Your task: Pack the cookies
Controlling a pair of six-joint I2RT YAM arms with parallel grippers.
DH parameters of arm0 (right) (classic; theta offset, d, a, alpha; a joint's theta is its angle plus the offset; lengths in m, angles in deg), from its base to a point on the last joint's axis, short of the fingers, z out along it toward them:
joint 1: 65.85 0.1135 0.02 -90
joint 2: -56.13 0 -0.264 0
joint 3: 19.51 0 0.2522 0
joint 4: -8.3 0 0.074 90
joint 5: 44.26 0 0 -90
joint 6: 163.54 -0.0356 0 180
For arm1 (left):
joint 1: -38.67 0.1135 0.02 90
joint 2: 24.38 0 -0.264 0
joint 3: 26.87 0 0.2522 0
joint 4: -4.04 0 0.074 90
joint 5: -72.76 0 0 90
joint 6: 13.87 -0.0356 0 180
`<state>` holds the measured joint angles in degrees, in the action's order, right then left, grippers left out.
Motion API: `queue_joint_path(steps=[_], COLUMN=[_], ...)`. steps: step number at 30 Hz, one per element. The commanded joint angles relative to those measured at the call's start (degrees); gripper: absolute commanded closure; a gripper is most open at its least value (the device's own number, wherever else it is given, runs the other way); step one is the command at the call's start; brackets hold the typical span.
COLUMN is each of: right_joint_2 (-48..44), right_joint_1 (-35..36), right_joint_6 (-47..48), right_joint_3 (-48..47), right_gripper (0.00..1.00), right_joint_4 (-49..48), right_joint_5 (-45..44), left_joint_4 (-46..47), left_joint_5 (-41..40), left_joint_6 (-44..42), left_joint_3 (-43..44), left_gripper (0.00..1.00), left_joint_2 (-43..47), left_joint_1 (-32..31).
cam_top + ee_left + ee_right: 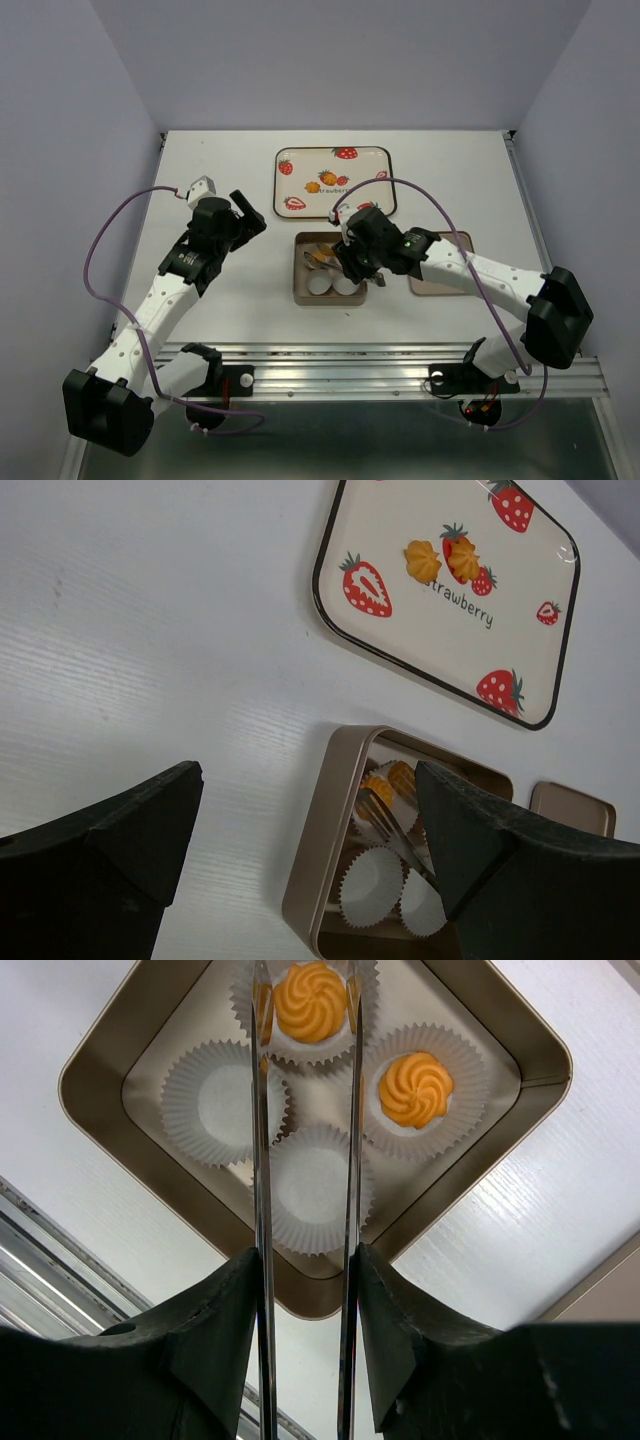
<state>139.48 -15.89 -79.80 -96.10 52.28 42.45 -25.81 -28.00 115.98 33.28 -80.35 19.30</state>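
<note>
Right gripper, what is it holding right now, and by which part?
The metal tongs, pinched partway along both arms in the right gripper; their tips flank a cookie in the tin.

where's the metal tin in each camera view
top external: metal tin at the picture's centre.
left wrist: bottom middle, cut by the bottom edge.
right wrist: fills the upper frame, behind the tongs.
shared landmark: empty paper cups inside it.

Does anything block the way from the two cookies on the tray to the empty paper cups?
Nothing visible. The round orange cookies lie uncovered, the empty white paper cups are open; metal tongs hang above them.
</note>
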Motion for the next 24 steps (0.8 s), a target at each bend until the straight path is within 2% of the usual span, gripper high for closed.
queue_joint_path(steps=[1, 12, 15, 16, 20, 24], right_joint_2=[-3.19, -7.94, -9.61, -10.05, -7.69, -3.56], right_joint_1=[0.50, 0.50, 0.50, 0.50, 0.50, -4.84], right_joint_6=[0.11, 0.90, -0.58, -1.03, -1.82, -0.34], right_joint_3=[-1.77, -3.53, -4.75, -5.02, -8.00, -11.87], right_gripper=[0.52, 0.53, 0.53, 0.53, 0.55, 0.55], right_joint_4=[-0.86, -0.60, -2.00, -2.61, -3.59, -4.81], right_joint_5=[-0.93, -1.63, -4.35, -7.84, -15.51, -12.99], left_joint_4=[0.72, 0.72, 0.72, 0.72, 1.07, 0.98], left_joint_5=[-0.22, -0.40, -0.75, -0.75, -0.66, -1.71], left_joint_6=[-0.74, -0.74, -0.57, -0.66, -0.74, -0.83], left_joint_3=[-0.34, 0.19, 0.45, 0.54, 0.54, 0.37], left_gripper=[0.01, 0.01, 0.01, 0.01, 0.01, 0.01], left_joint_2=[0.86, 1.12, 1.12, 1.03, 0.77, 0.86], left_joint_1=[0.04, 0.04, 0.04, 0.04, 0.13, 0.04])
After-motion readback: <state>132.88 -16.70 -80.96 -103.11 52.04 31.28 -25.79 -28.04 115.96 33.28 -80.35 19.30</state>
